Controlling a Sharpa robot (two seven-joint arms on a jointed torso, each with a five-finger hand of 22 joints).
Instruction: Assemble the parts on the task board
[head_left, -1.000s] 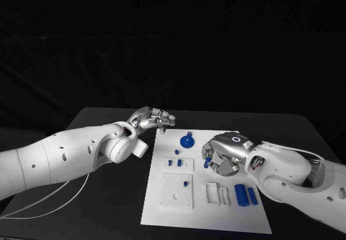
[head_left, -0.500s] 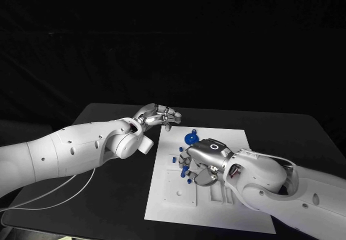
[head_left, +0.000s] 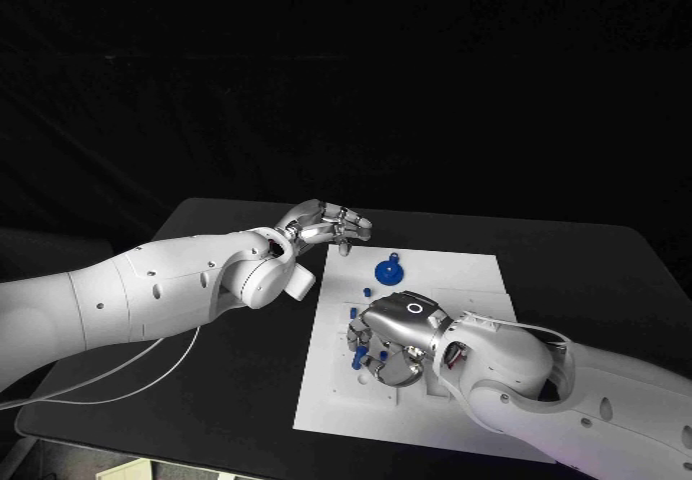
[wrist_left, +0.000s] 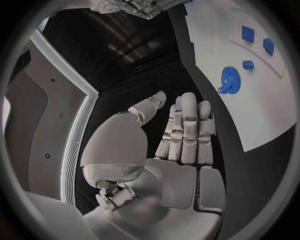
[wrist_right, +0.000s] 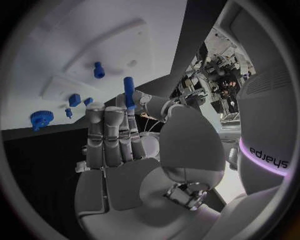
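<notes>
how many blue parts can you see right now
6: a gear, a small knob beside it, two blocks, a peg on the board, another peg pinched in the right hand. More may be hidden under the right arm.

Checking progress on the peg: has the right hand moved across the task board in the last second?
Yes. The right hand, pinching a blue peg, went from the task board's right half toward its left side, past the blue gear.
</notes>
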